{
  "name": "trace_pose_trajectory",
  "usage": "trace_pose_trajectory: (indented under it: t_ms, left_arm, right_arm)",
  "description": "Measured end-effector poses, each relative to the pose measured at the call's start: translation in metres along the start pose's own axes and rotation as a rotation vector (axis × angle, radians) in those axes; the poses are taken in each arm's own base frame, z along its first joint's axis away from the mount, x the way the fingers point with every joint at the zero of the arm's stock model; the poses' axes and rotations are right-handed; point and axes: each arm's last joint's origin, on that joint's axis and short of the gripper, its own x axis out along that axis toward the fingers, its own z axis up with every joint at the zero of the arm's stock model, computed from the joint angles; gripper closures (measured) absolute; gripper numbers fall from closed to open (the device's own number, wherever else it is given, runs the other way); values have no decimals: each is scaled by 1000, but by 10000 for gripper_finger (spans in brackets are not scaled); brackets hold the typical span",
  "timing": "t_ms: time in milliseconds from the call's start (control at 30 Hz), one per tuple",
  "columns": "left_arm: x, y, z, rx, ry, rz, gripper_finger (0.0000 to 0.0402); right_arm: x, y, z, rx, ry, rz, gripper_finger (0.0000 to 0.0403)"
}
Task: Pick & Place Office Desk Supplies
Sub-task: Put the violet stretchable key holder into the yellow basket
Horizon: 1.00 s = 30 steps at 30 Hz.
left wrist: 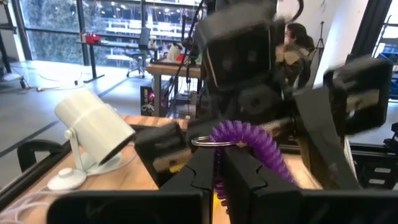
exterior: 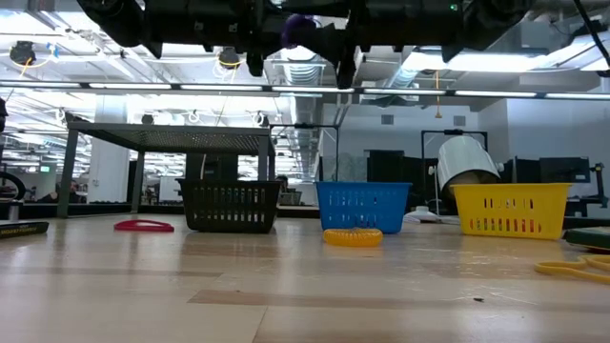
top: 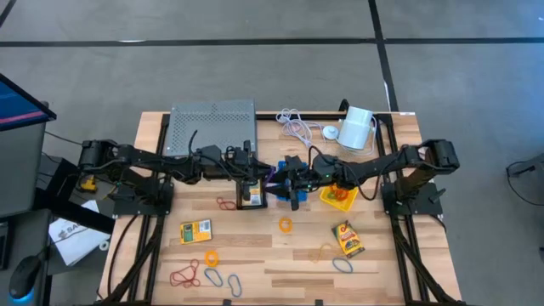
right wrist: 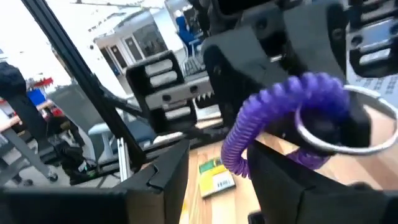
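Note:
A purple coiled loop (left wrist: 249, 140) with a metal ring (left wrist: 208, 142) hangs high over the middle of the table, and my left gripper (left wrist: 221, 180) is shut on it. My right gripper (right wrist: 221, 186) faces it from the table's right, open, with a finger on either side of the coil (right wrist: 280, 106); whether one touches it I cannot tell. In the low view the coil (exterior: 300, 29) is well above the black bin (exterior: 232, 205), blue bin (exterior: 362, 207) and yellow bin (exterior: 511, 210), which stand on the table. My left gripper pinches the coil's strand just below the metal ring (left wrist: 219, 163) between its two fingers. The fingers come level from the table's left. The coil is lifted clear of the table and arches out past the fingertips, its free end drooping.
Yellow card packets (top: 195, 230) (top: 348, 239) and coloured loops (top: 286, 224) (top: 185, 276) (top: 342, 264) lie on the near half of the table. A white cylinder device (top: 357, 127), a coiled white cable (top: 295, 125) and a grey box (top: 212, 127) stand at the far edge.

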Motion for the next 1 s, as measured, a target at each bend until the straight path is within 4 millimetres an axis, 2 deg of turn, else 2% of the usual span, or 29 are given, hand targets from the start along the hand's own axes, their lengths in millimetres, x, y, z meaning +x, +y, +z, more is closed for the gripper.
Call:
trace_pose_trajectory:
  t_ms: [100, 200, 267, 433, 733, 1000]
  left_arm:
    - [0, 0, -1, -5, 10, 0, 396]
    - [0, 0, -1, -11, 14, 0, 395]
    - [0, 0, -1, -11, 14, 0, 395]
    - [0, 0, -1, -19, 14, 0, 382]
    - [0, -2, 0, -44, 10, -5, 322]
    - [-2, -2, 3, -45, 0, -6, 265]
  right_arm:
    - [0, 1, 2, -21, -5, 9, 301]
    - [-2, 2, 5, -44, -14, 19, 369]
    - [-1, 3, 4, -68, -10, 21, 388]
    - [-1, 4, 3, -70, 1, 20, 393]
    - [-3, 5, 4, -79, 14, 17, 400]
    - [-16, 15, 18, -118, 1, 30, 402]
